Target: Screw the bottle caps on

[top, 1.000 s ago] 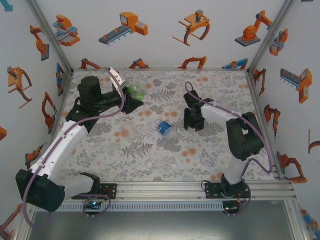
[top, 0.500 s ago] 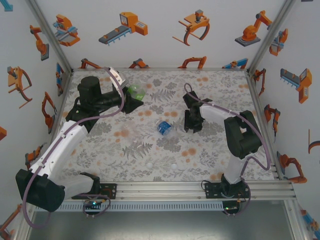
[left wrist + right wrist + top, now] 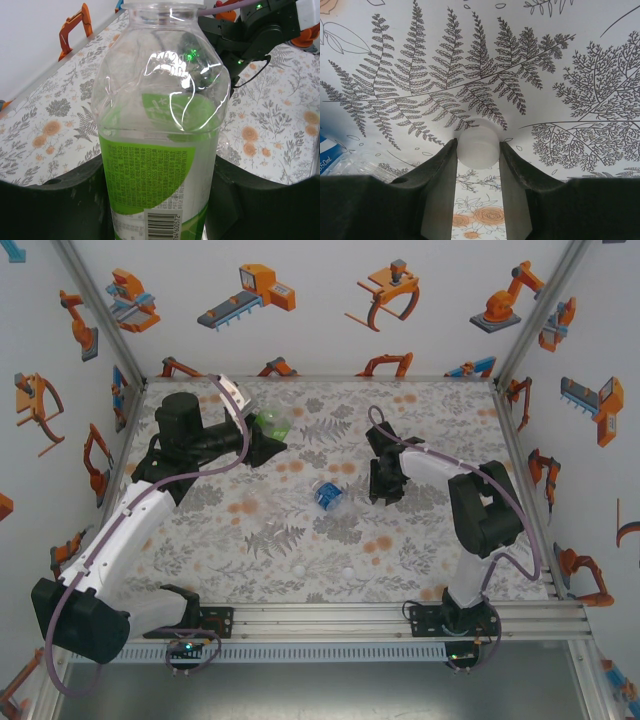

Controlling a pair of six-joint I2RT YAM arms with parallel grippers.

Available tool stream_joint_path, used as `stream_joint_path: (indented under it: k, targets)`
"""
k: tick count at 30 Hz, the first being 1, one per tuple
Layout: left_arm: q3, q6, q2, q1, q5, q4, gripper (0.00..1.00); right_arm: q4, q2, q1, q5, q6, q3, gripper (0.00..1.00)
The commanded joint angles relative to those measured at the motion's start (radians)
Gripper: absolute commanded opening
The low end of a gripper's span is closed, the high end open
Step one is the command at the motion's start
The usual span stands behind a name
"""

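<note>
My left gripper (image 3: 262, 432) is shut on the green-labelled bottle (image 3: 272, 423) at the back left and holds it off the table. In the left wrist view the black fingers (image 3: 60, 200) press both sides of this bottle (image 3: 160, 150). A bottle with a blue label (image 3: 328, 494) lies on its side in the middle of the table. Just right of it, my right gripper (image 3: 385, 490) points down at the table. Its fingertips (image 3: 449, 150) touch both sides of a small white bottle cap (image 3: 478, 146) that rests on the cloth. Two more white caps (image 3: 298, 567) (image 3: 347, 571) lie near the front.
The table (image 3: 430, 410) has a floral cloth and is walled at the back and both sides. The blue-labelled bottle's edge (image 3: 330, 157) shows close to the left of my right gripper (image 3: 478, 150). An aluminium rail (image 3: 320, 618) runs along the near edge.
My right gripper's fingers have closed in on the white cap, and its wrist has shifted slightly. The left arm and its bottle have not moved.
</note>
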Motion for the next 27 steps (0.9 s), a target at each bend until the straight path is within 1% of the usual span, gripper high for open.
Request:
stream_joint_path:
  k: [1, 4, 7, 13, 16, 18, 20, 22, 27]
  targets:
    - [0.000, 0.035, 0.011, -0.010, 0.010, 0.005, 0.00, -0.007, -0.041, 0.003, -0.004, 0.004, 0.005, 0.31]
    - [0.010, 0.069, 0.032, -0.025, 0.009, -0.023, 0.00, -0.008, -0.104, 0.002, -0.015, -0.028, -0.003, 0.29]
    - [0.046, 0.135, 0.057, -0.045, 0.006, -0.114, 0.00, 0.005, -0.187, 0.000, -0.040, -0.087, -0.015, 0.28]
    - [0.091, 0.241, 0.085, -0.063, 0.009, -0.258, 0.03, 0.046, -0.375, 0.000, -0.179, -0.249, -0.012, 0.26]
    - [0.123, 0.310, 0.103, -0.079, 0.009, -0.350, 0.03, 0.081, -0.475, 0.000, -0.287, -0.334, 0.001, 0.26]
    - [0.146, 0.358, 0.121, -0.090, 0.010, -0.411, 0.00, 0.084, -0.523, 0.001, -0.379, -0.402, 0.030, 0.26]
    - [0.158, 0.408, 0.129, -0.101, 0.015, -0.458, 0.00, 0.094, -0.557, 0.000, -0.459, -0.449, 0.058, 0.26]
    - [0.155, 0.461, 0.126, -0.114, 0.036, -0.486, 0.00, 0.135, -0.595, 0.001, -0.541, -0.489, 0.062, 0.26]
    - [0.129, 0.545, 0.102, -0.134, 0.101, -0.509, 0.00, 0.227, -0.667, 0.004, -0.745, -0.556, 0.064, 0.24]
